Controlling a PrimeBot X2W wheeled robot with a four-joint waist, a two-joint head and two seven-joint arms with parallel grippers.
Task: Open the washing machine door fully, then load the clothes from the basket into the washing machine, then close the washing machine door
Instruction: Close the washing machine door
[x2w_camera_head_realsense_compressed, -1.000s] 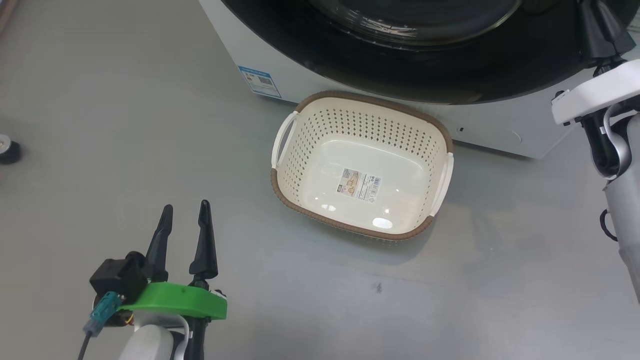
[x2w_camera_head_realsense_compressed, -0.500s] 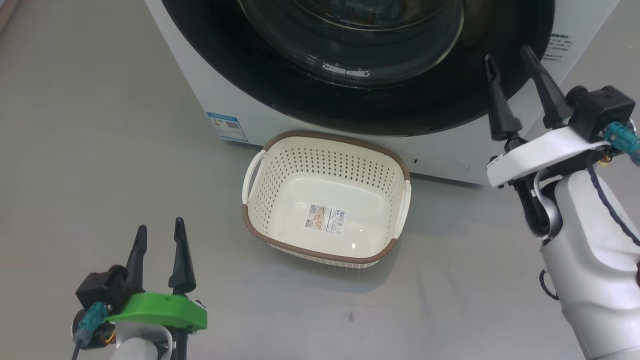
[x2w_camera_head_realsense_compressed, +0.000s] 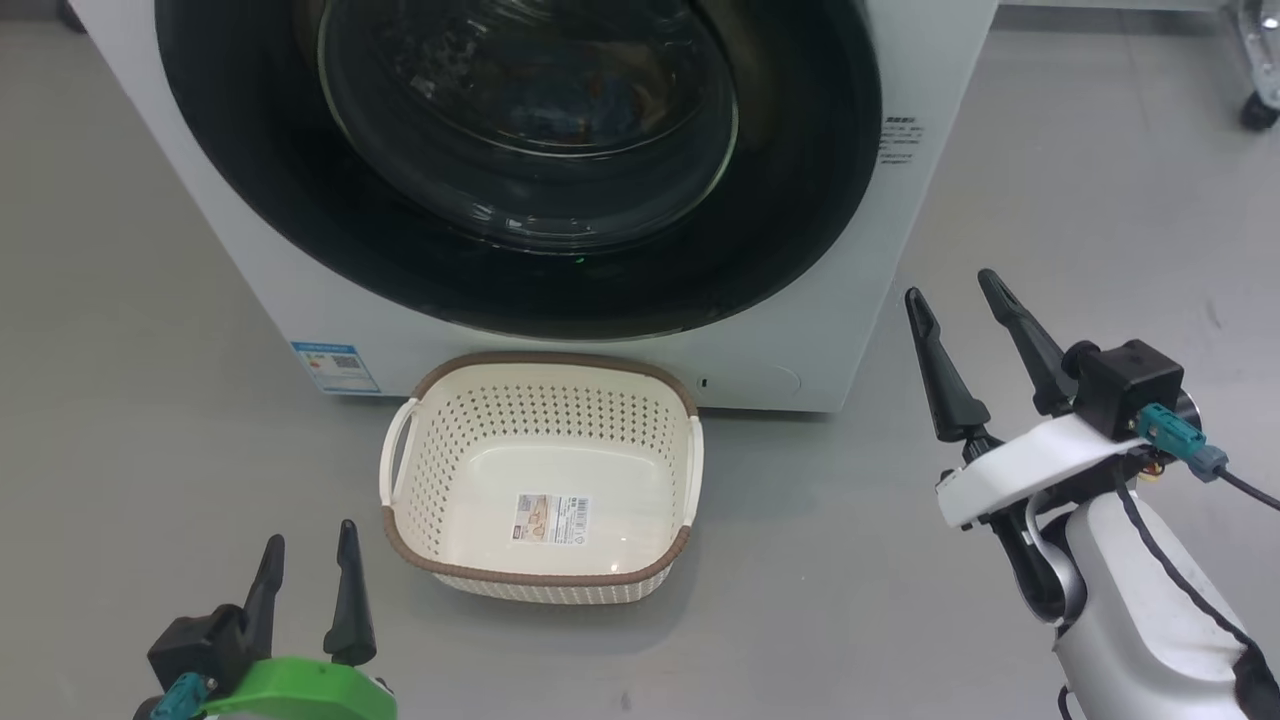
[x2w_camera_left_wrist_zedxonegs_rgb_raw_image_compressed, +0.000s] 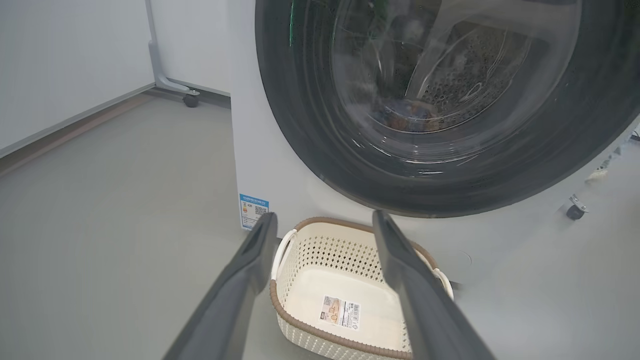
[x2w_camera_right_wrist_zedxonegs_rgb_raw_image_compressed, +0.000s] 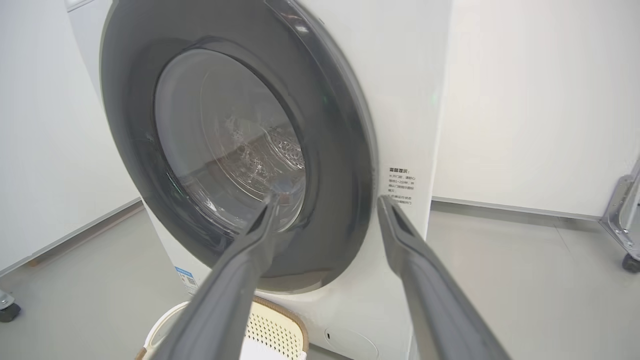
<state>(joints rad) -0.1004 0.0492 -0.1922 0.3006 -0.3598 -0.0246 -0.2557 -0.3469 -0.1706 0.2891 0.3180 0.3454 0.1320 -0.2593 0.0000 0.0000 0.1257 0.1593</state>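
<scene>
Left tool (x2w_camera_head_realsense_compressed: 310, 533) and right tool (x2w_camera_head_realsense_compressed: 948, 283) gape empty over grey floor (x2w_camera_head_realsense_compressed: 150, 450); washing machine door (x2w_camera_head_realsense_compressed: 250, 200) ahead looks shut.

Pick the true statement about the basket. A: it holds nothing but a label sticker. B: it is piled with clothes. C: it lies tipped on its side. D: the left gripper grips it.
A: the basket stands upright, its floor bare except the label sticker.

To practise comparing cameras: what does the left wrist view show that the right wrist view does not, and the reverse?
Left wrist adds: the sticker on the basket floor, the left gripper. Right wrist adds: the black-text notice on the washer, the right gripper. Both: door, blue label, basket rim.
</scene>
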